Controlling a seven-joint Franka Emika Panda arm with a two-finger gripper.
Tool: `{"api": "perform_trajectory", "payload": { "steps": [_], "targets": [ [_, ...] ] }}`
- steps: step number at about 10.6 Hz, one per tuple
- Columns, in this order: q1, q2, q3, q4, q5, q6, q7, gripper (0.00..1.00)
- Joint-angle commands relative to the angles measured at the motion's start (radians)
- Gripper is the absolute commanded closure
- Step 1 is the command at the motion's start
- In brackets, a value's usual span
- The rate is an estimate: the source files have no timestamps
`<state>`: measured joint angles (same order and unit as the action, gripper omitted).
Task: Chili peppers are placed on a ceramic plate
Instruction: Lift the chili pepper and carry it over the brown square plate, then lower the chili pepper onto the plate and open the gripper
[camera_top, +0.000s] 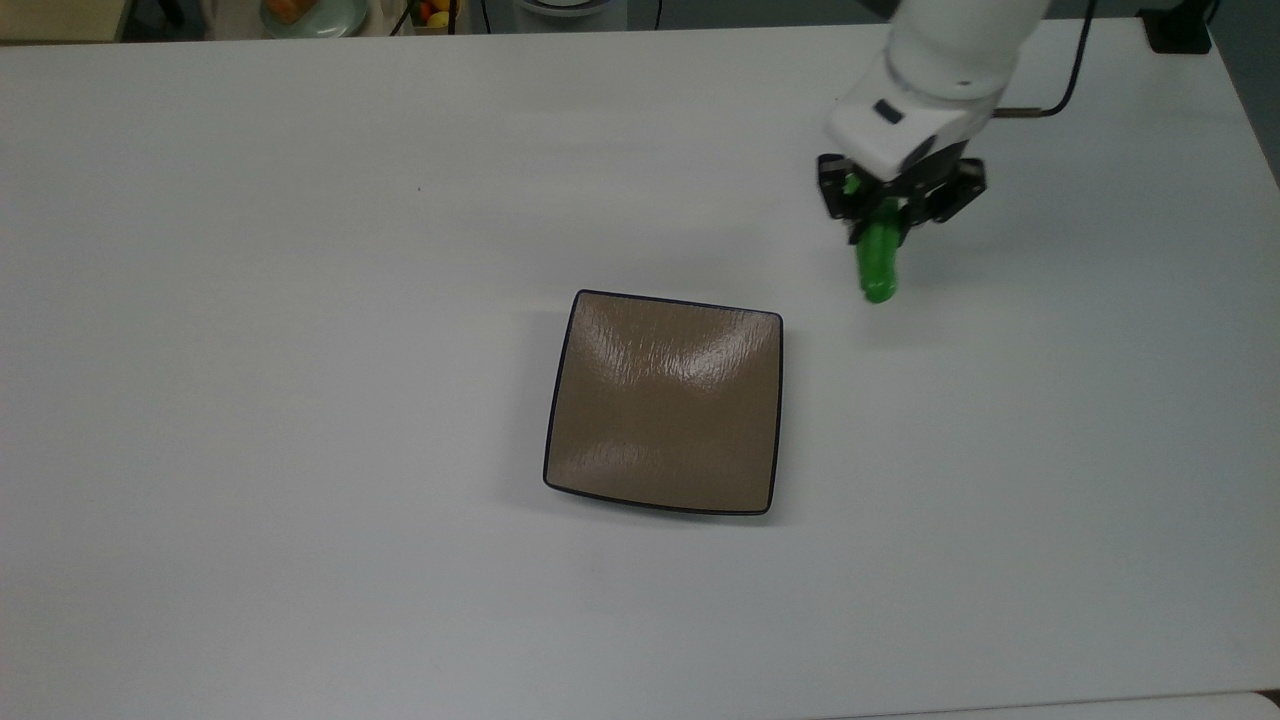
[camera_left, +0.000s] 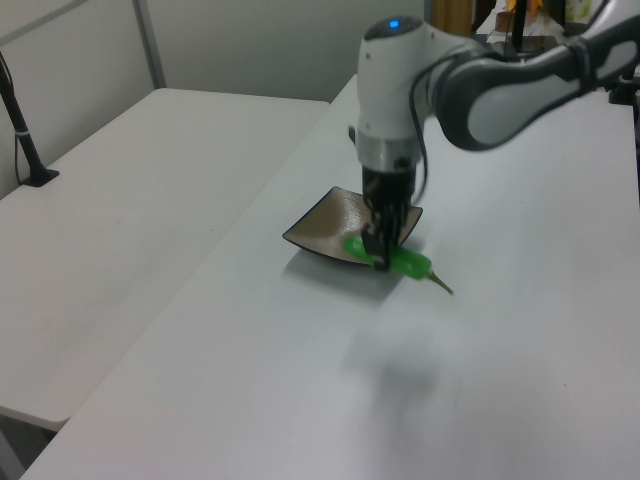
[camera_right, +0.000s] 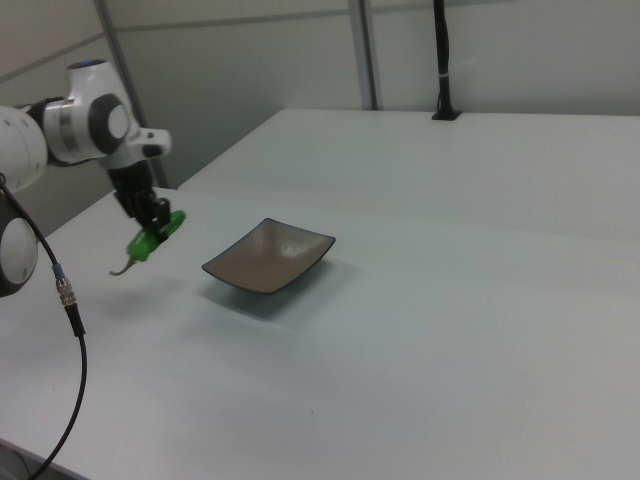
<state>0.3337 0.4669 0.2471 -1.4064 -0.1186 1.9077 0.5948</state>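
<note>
Above the white surface (camera_top: 300, 400), off the ceramic plate's (camera_top: 665, 400) upper right corner in the top view and clear of its rim, hangs the chili pepper (camera_top: 880, 262), pinched across its body between the gripper's (camera_top: 889, 212) narrowly closed fingers. In the top view, long axis running almost straight down the picture, blunt green tip toward the bottom edge, stem end tucked under the black fingers. In the left view, pepper (camera_left: 392, 259) lying close to level in front of the plate (camera_left: 335, 228), thin stem trailing down to the left view's right; in the right view, pepper (camera_right: 152, 240) tilted, stem drooping at the right view's left, plate (camera_right: 268, 257) a little way off to its right. Airborne, judging by the soft shadow on the surface under it in the left view. Carry toward the plate apparently under way, placement not yet done. Likely trouble from here: glossy, wrinkled skin held off-centre, so a swing or slow slide out of the grip during travel; a low approach catching the drooping end on the raised rim; a release near the edge, leaving the pepper half on the rim or rolling off the slick glaze.
</note>
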Motion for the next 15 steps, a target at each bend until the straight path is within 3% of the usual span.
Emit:
{"api": "perform_trajectory", "payload": {
  "steps": [1, 3, 7, 9, 15],
  "targets": [
    [-0.015, 0.007, -0.095, 0.041, -0.003, 0.035, -0.05, 0.94],
    [-0.051, 0.01, -0.132, 0.04, -0.003, 0.095, -0.078, 0.94],
    [-0.113, 0.051, -0.16, 0.03, -0.003, 0.281, -0.148, 0.93],
    [-0.131, 0.084, -0.161, 0.011, -0.003, 0.335, -0.206, 0.93],
    [-0.143, 0.144, -0.161, -0.011, 0.001, 0.415, -0.214, 0.92]
  ]
}}
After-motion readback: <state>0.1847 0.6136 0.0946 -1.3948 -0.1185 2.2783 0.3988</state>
